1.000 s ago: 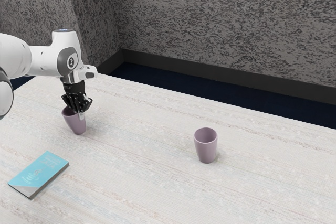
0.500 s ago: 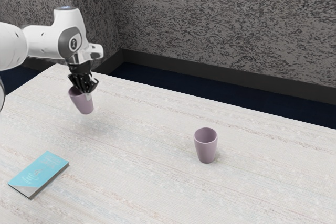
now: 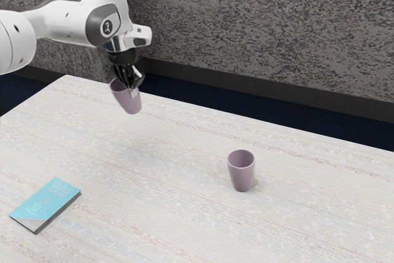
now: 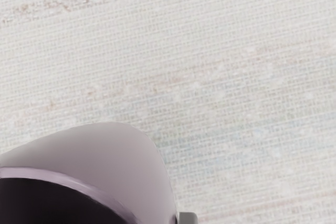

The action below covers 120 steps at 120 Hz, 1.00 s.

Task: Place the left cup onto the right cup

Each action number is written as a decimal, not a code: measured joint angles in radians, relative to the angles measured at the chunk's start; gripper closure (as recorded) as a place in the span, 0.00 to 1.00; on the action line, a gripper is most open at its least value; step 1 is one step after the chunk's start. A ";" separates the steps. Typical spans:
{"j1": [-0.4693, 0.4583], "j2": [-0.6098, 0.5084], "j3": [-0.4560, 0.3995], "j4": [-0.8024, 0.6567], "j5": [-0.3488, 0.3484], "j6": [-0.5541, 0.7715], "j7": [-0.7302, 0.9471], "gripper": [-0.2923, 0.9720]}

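My black gripper (image 3: 127,80) is shut on the rim of a mauve cup (image 3: 127,98), which hangs tilted high above the table toward the exterior view's left. That held cup's rim and wall (image 4: 89,177) loom just under my hand in the wrist view. A second mauve cup (image 3: 241,170) stands upright on the table, well to the exterior view's right of the held one and lower.
A teal book (image 3: 44,204) lies flat near the table's front edge at the exterior view's left. The pale woven tabletop (image 3: 184,214) stretches between the cups. A rough grey wall (image 3: 277,23) rises behind the table.
My gripper has lifted the cup off the table and carried it up and toward the exterior view's right. The standing cup and book have not moved.
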 joint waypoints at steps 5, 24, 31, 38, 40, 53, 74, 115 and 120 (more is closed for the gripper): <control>-0.023 -0.004 0.000 0.003 0.000 -0.003 0.001 0.85; -0.089 -0.006 0.000 0.042 0.000 -0.010 0.002 0.85; -0.110 -0.003 -0.001 0.050 -0.001 -0.011 0.003 0.85; -0.130 -0.001 -0.001 0.057 -0.002 -0.011 0.003 0.85; -0.135 -0.001 -0.001 0.059 -0.002 -0.011 0.003 0.85; -0.173 0.000 -0.007 0.062 -0.008 -0.011 0.004 0.85; -0.228 0.001 -0.022 0.055 -0.012 -0.011 0.005 0.85; -0.263 0.051 -0.117 0.094 -0.012 -0.003 0.007 0.85; -0.267 0.053 -0.122 0.095 -0.013 -0.003 0.007 0.85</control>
